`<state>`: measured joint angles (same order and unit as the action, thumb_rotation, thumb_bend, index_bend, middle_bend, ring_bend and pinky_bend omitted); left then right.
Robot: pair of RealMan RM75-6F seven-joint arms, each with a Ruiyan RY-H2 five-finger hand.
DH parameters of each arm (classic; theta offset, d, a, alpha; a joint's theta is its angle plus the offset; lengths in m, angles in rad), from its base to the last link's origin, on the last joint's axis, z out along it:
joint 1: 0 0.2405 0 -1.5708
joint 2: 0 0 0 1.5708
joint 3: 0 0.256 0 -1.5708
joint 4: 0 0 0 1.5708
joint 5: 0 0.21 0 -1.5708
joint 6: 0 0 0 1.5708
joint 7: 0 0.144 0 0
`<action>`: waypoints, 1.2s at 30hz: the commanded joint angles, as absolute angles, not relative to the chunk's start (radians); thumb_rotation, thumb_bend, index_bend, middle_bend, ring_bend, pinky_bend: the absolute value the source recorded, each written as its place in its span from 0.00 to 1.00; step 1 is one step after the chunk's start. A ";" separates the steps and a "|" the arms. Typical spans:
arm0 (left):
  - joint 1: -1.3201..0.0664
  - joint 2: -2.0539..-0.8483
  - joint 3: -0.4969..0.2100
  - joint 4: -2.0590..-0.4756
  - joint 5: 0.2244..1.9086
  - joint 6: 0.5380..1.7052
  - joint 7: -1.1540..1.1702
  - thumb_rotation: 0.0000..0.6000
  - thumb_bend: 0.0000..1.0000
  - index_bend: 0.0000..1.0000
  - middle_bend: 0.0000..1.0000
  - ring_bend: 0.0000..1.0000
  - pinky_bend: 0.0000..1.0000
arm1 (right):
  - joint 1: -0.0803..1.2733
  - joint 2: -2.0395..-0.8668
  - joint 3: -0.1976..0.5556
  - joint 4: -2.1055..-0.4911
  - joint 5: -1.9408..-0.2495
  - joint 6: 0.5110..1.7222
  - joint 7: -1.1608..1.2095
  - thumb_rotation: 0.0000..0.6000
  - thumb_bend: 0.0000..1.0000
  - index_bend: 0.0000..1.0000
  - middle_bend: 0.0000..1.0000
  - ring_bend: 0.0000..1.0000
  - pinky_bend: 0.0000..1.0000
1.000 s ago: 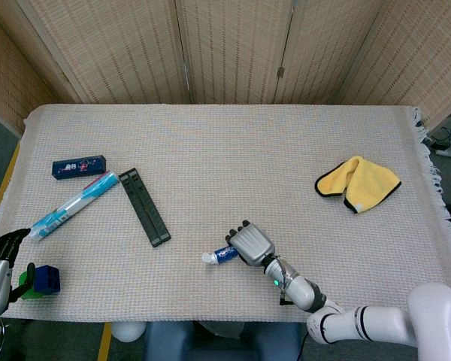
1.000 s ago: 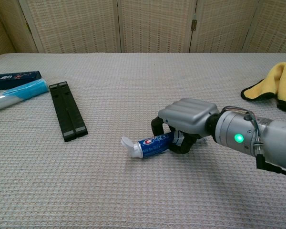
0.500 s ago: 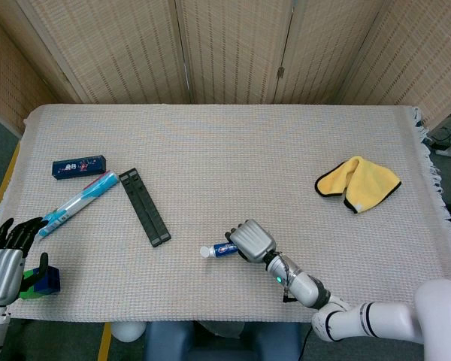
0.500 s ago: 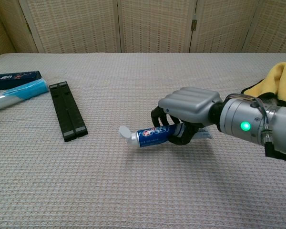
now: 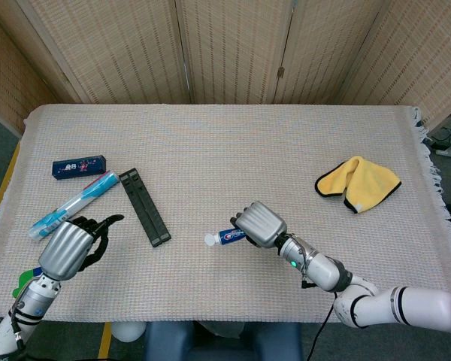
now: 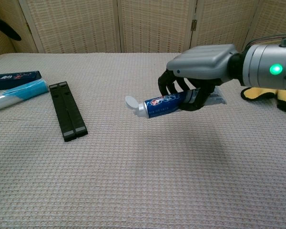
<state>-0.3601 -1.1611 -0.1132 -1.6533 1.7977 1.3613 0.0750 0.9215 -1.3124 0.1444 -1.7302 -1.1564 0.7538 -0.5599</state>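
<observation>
Our right hand (image 6: pixel 200 76) grasps the toothpaste tube (image 6: pixel 169 103) from above, fingers wrapped round its body, cap pointing left (lifted clear of the cloth). Our left hand (image 5: pixel 69 248), fingers mostly curled and empty, hovers beside the long blue tube (image 5: pixel 75 203).

Silver-backed right hand (image 6: pixel 195 78) with black fingers (image 6: pixel 168 86), grey wrist, green light, white forearm

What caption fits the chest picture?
Right hand holds a blue toothpaste tube above the beige woven tablecloth.
</observation>
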 commanded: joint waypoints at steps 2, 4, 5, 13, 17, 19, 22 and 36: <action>-0.434 -1.170 -0.099 -1.687 1.827 1.257 0.143 1.00 0.79 0.22 0.88 0.84 0.82 | 0.942 -1.299 0.146 -1.744 -1.128 0.747 -0.578 1.00 0.59 0.66 0.55 0.63 0.57; -0.463 -1.180 -0.101 -1.697 1.824 1.219 0.155 1.00 0.83 0.18 0.94 0.89 0.86 | 0.952 -1.299 0.145 -1.749 -1.115 0.749 -0.588 1.00 0.59 0.66 0.55 0.63 0.57; -0.478 -1.185 -0.100 -1.703 1.818 1.197 0.161 1.00 0.84 0.18 0.95 0.90 0.86 | 0.956 -1.300 0.145 -1.752 -1.107 0.751 -0.590 1.00 0.59 0.66 0.55 0.63 0.57; -0.545 -1.219 -0.087 -1.742 1.796 1.093 0.228 1.00 0.87 0.17 0.99 0.94 0.88 | 0.983 -1.314 0.137 -1.758 -1.078 0.760 -0.600 1.00 0.59 0.66 0.55 0.63 0.57; -0.565 -1.244 -0.085 -1.752 1.779 1.071 0.258 1.00 0.87 0.16 0.99 0.94 0.88 | 0.992 -1.322 0.128 -1.759 -1.070 0.769 -0.605 1.00 0.59 0.66 0.55 0.63 0.57; -0.570 -1.254 -0.082 -1.752 1.775 1.069 0.262 1.00 0.87 0.15 0.99 0.93 0.88 | 0.995 -1.326 0.124 -1.758 -1.070 0.772 -0.606 1.00 0.59 0.66 0.55 0.63 0.57; -0.578 -1.265 -0.076 -1.756 1.764 1.059 0.276 1.00 0.87 0.14 0.99 0.93 0.88 | 1.001 -1.331 0.120 -1.758 -1.065 0.776 -0.607 1.00 0.59 0.66 0.55 0.63 0.57; -0.604 -1.313 -0.053 -1.758 1.694 1.013 0.350 1.00 0.87 0.18 0.99 0.93 0.88 | 1.020 -1.348 0.103 -1.743 -1.069 0.783 -0.587 1.00 0.59 0.66 0.55 0.64 0.57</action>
<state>-0.6030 -1.3106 -0.0553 -1.7597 1.6967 1.0150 0.3479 1.0199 -1.3479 0.1035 -1.7432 -1.0681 0.7830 -0.5882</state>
